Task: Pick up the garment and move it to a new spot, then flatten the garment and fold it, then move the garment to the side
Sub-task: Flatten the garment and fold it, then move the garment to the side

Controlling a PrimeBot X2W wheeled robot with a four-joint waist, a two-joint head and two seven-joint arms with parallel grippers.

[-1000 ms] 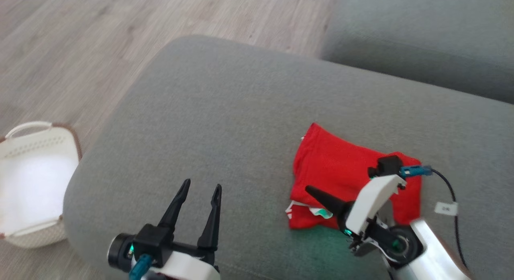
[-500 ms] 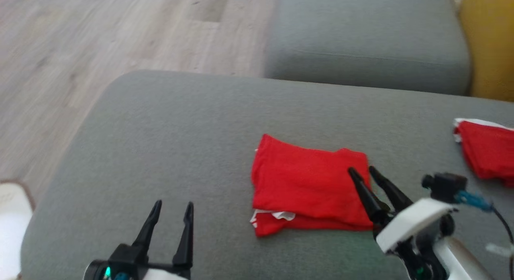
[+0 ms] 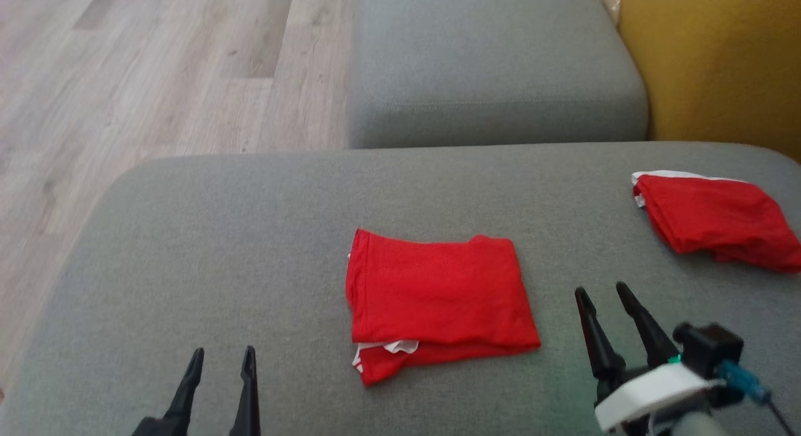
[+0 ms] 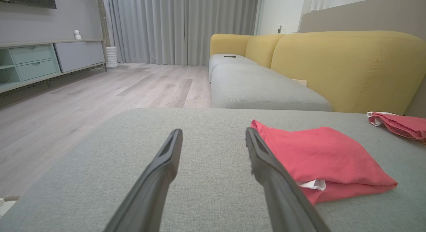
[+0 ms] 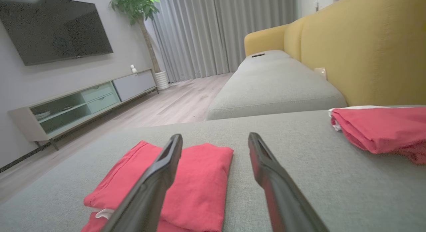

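A folded red garment (image 3: 438, 301) with a bit of white trim at its near edge lies flat in the middle of the grey cushion (image 3: 219, 254); it also shows in the left wrist view (image 4: 319, 155) and the right wrist view (image 5: 186, 188). My left gripper (image 3: 222, 361) stands open at the lower left, well clear of the garment. To the garment's right my right gripper (image 3: 604, 295) is open, a short gap away, holding nothing. Both wrist views show empty, spread fingers (image 4: 166, 158) (image 5: 263, 158).
A second folded red garment (image 3: 713, 220) lies at the cushion's far right. Another grey seat cushion (image 3: 494, 60) is behind, with a yellow sofa back (image 3: 719, 60) to the right. Wooden floor (image 3: 125, 79) lies to the left, and a TV cabinet (image 5: 83, 102) stands across the room.
The camera has swung right, so the white basket has left view. My right gripper has come off the folded garment and drawn back to its right, now open. The left gripper stays open.
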